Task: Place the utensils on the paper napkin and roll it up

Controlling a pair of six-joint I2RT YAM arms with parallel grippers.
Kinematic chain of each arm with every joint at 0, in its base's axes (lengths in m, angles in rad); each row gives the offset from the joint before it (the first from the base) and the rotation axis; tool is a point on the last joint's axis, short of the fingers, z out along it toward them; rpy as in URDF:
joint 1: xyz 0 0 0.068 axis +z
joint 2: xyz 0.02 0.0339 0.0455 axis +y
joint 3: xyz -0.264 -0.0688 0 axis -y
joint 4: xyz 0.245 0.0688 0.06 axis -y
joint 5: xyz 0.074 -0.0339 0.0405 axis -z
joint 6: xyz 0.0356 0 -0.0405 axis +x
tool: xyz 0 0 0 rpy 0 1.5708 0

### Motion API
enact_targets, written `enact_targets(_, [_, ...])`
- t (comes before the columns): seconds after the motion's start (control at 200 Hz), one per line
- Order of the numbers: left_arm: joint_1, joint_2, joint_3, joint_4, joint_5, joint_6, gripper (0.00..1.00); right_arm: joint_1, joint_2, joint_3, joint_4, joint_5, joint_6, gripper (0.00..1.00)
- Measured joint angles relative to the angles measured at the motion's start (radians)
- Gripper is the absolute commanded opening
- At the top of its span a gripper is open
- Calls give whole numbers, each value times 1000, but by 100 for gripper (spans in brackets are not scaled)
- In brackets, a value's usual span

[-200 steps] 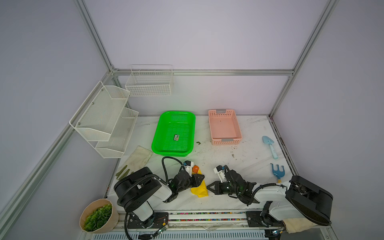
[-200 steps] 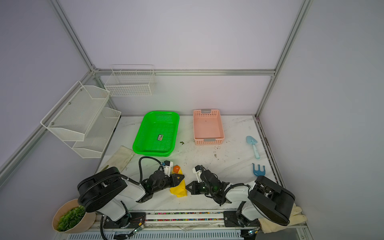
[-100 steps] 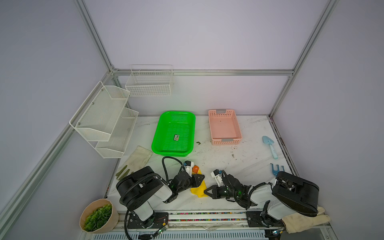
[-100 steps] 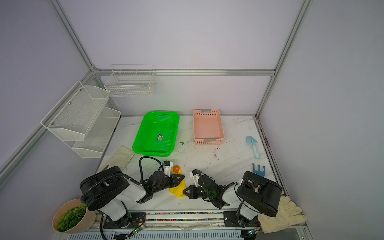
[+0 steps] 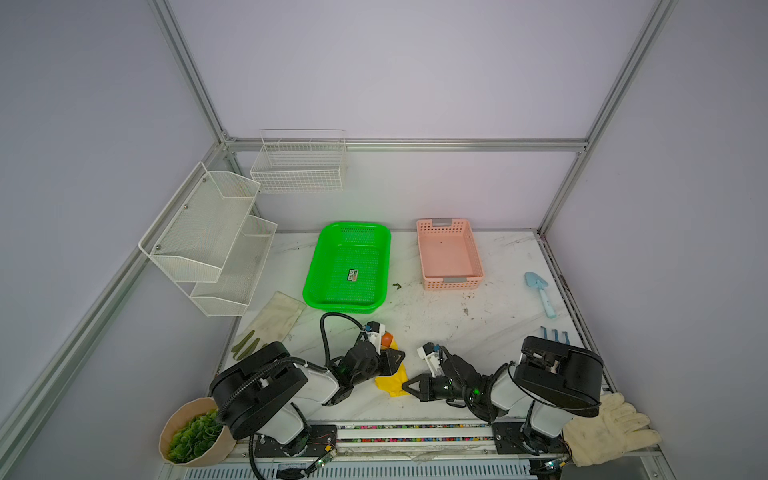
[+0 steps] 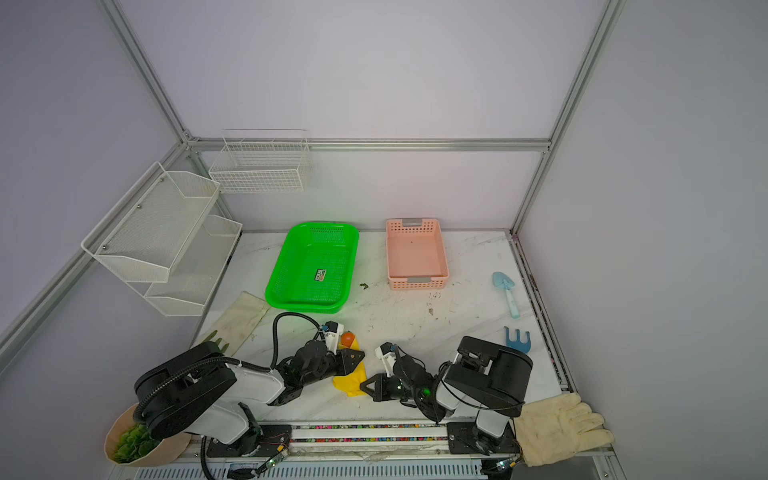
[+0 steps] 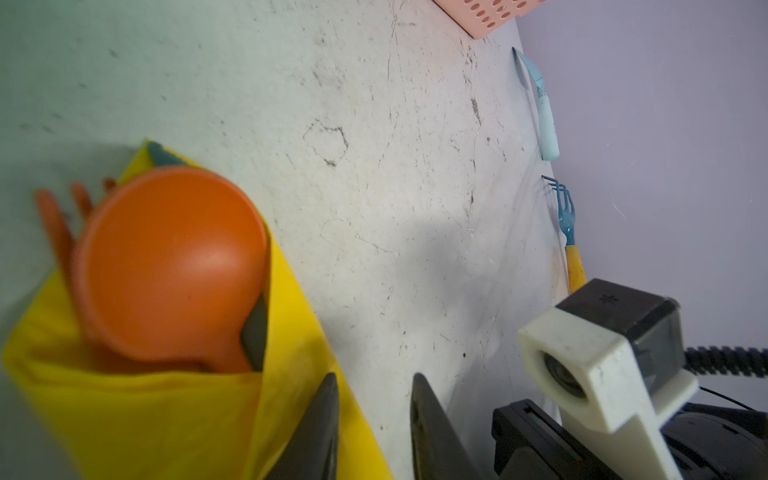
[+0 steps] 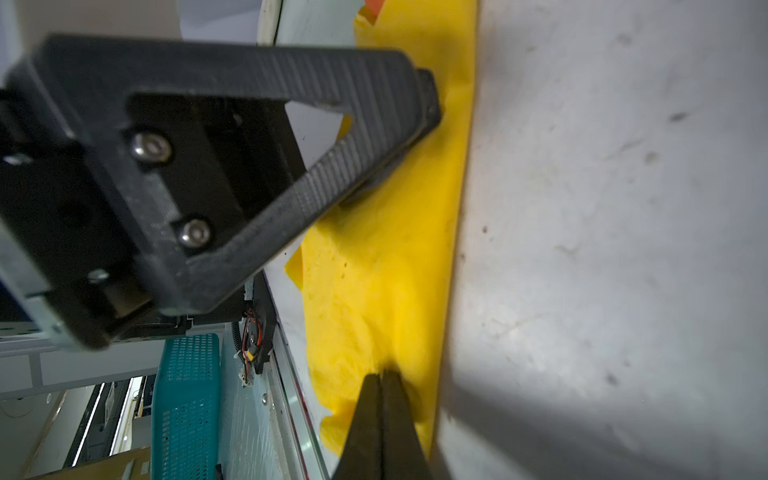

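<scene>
The yellow paper napkin (image 5: 390,380) (image 6: 351,380) lies folded round the utensils near the table's front edge. In the left wrist view the orange spoon (image 7: 170,266), the orange fork's tines (image 7: 54,220) and a teal tip (image 7: 160,153) stick out of the napkin (image 7: 145,415). My left gripper (image 7: 374,380) (image 5: 395,359) is open; one finger rests on the napkin's edge, and bare table shows between the jaws. My right gripper (image 8: 380,374) (image 5: 409,386) is shut, its tips pressed on the napkin's near end (image 8: 386,270).
A green basket (image 5: 347,307) and a pink basket (image 5: 453,283) stand at the back. A light blue shovel (image 5: 540,291) and a blue rake (image 5: 555,332) lie at the right edge. Cream gloves (image 5: 611,428) (image 5: 278,316) lie at both sides, and a plant pot (image 5: 195,436) stands front left.
My right arm has swung left and brought its shut gripper onto the napkin's near end. The left gripper has stayed at the napkin.
</scene>
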Motion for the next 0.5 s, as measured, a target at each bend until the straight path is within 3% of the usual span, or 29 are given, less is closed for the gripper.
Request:
enact_targets(0.225, [2,-7,-6,-4,-8,2,30,45,-40,5,-53,74,19,0])
enact_targets(0.5, [8,48,-38,124,2,2,30,53,-290,16,-327,140,-6,0])
